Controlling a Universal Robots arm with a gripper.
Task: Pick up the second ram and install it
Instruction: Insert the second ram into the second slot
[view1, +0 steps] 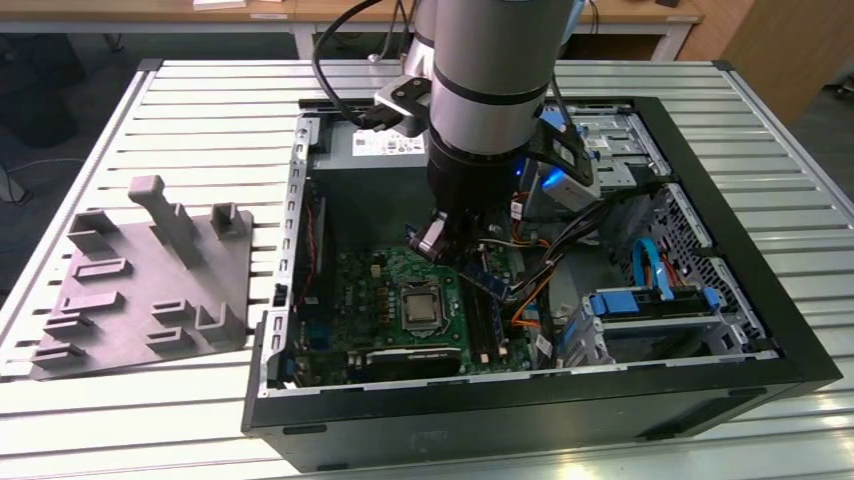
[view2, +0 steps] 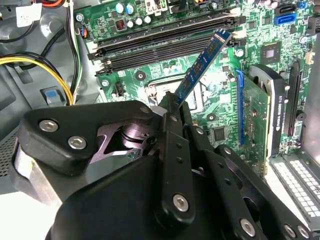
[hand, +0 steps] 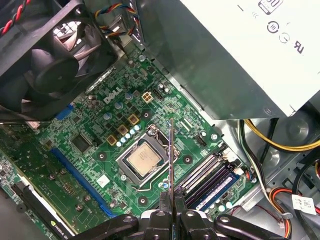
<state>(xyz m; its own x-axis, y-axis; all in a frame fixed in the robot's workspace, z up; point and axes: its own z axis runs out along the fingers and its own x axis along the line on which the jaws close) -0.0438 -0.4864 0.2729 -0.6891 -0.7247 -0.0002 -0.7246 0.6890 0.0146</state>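
On table (view1: 174, 120), open case (view1: 534, 415) contains claw (view2: 172, 104) gripping second ram (view2: 205, 60).

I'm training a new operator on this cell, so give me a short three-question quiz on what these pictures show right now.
1. Short answer: in the exterior view, the grey plate lies on the table on which side of the computer case?
2. Pick one: the memory stick is held above A) the grey plate, B) the motherboard, C) the table.
3. True or false: the pincer is shut on the memory stick.

Key: 1. The exterior view's left. 2. B. 3. True.
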